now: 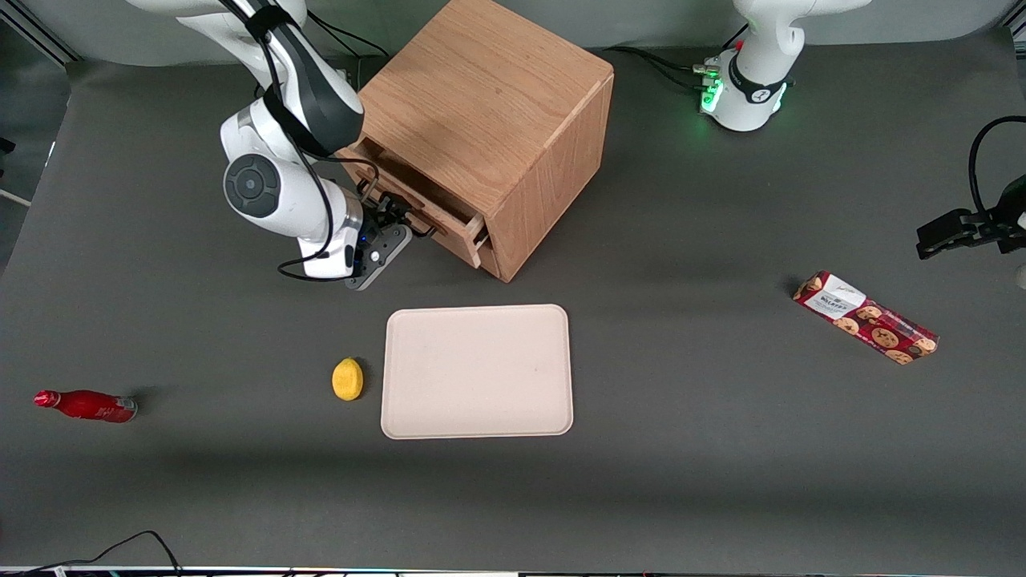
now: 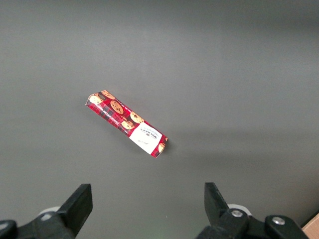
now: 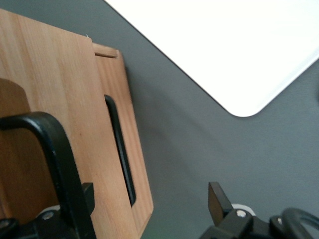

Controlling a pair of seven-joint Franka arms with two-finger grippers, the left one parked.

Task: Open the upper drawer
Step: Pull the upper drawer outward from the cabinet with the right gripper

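The gripper [image 1: 393,222] sits at the front of the wooden cabinet [image 1: 489,104], in the upper part of the front view near the middle. Its fingers [image 3: 85,195] are spread, with nothing clamped. The thin black wire handle [image 3: 50,144] of the upper drawer [image 1: 453,227] runs just beside one finger. The drawer already stands slightly out. It looks rigid, light and free-sliding, so the stiff handle's middle is probably the best hold, not the lower drawer's handle [image 3: 119,149].

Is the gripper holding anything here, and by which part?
Nothing clamped: the gripper is open, one finger hooked inside the upper drawer handle.
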